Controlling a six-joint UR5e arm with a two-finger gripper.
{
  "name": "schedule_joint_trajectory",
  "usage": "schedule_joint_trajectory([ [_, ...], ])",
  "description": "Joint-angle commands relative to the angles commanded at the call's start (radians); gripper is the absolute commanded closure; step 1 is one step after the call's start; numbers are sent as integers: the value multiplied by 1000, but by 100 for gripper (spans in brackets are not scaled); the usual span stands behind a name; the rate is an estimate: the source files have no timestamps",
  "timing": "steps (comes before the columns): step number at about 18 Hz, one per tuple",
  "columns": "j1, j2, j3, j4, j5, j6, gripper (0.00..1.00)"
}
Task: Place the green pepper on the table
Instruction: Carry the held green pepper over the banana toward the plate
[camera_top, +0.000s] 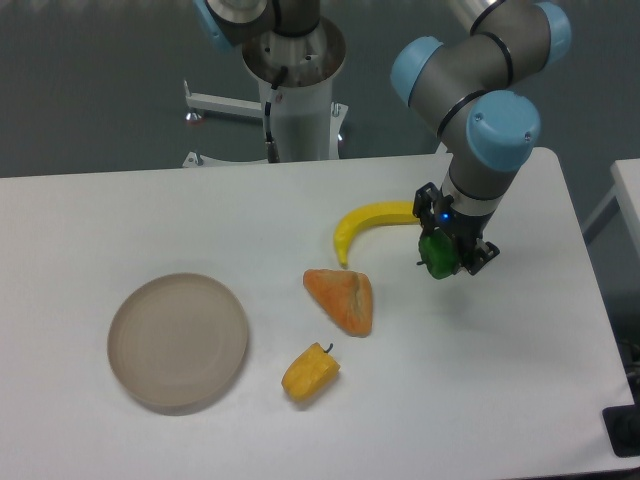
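The green pepper (436, 256) is small, glossy and dark green. It sits between the fingers of my gripper (447, 254) at the right of the white table (520, 380), just right of the banana. The gripper is shut on it. The pepper hangs well clear of the tabletop. The gripper's body hides part of the pepper.
A yellow banana (368, 224) lies just left of the gripper. An orange bread-like wedge (342, 298) and a yellow pepper (309, 372) lie in the middle. A round beige plate (177, 340) sits at the left. The robot base (296, 90) stands behind the table.
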Motion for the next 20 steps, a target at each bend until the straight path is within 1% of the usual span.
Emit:
schedule_joint_trajectory([
  [2,-2,0,-5,5,0,0,66],
  [5,-9,12,-6,-5,5,-12,65],
  [7,-43,26,-24,-12,5,-52,65],
  [8,-57,56,-59,-14,5,-66,65],
  [9,-75,89,-118,-5,5,-81,65],
  [11,-127,124,-173,-3,2,-104,65],
  [13,-169,156,-208,-5,-2,-104,65],
  [15,-208,172,-227,-8,-9,-118,65],
  [16,-241,175,-241,-6,-9,-136,65],
  [17,-271,178,-267,-5,-5,-164,65],
  [18,-294,186,-293,4,-6,-205,62],
  [19,-301,184,-296,5,-9,-210,60],
  [20,-323,183,-302,6,-6,-209,58],
])
